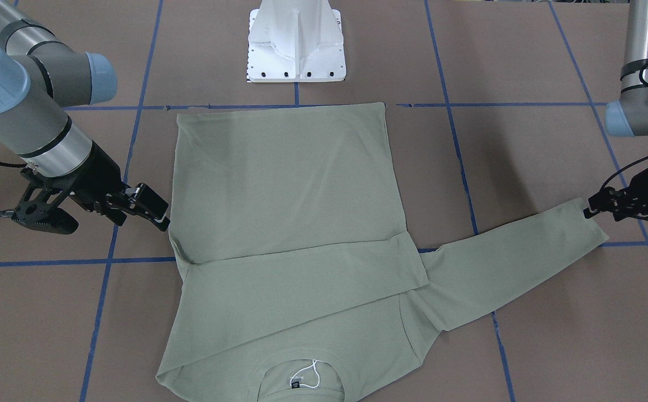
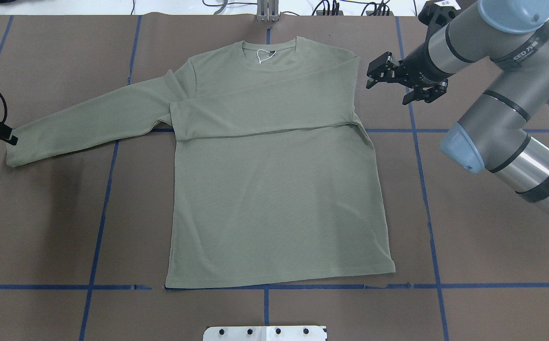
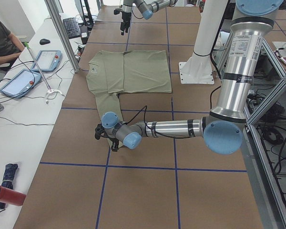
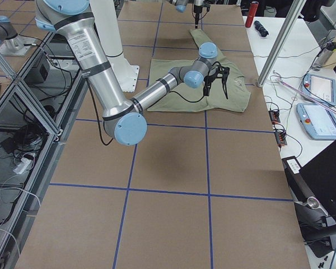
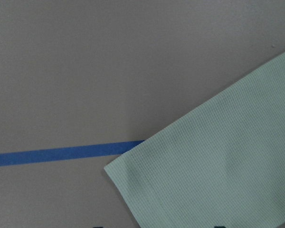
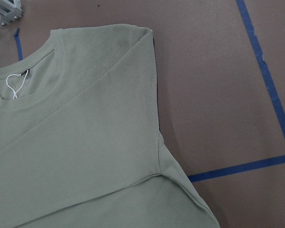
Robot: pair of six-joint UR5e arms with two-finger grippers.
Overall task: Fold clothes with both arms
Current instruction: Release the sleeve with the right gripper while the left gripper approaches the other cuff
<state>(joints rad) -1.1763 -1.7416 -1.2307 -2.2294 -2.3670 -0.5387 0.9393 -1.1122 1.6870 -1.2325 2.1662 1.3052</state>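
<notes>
**Green long-sleeved shirt laid flat at the middle of the table, a gripper at either side.**
The shirt (image 2: 274, 199) lies on the table (image 2: 468, 237) with its collar (image 2: 270, 59) toward the far edge and its hem toward the edge by the robot's white base (image 1: 296, 42). The folded sleeve (image 2: 265, 116) crosses the chest; the outstretched sleeve (image 2: 90, 121) reaches toward the table's left end. The right gripper (image 2: 370, 78), fingers spread and empty, hovers just beside the shirt's shoulder. The left gripper (image 1: 589, 210) sits at the cuff (image 5: 147, 190); its fingers do not yet grip the cloth.
</notes>
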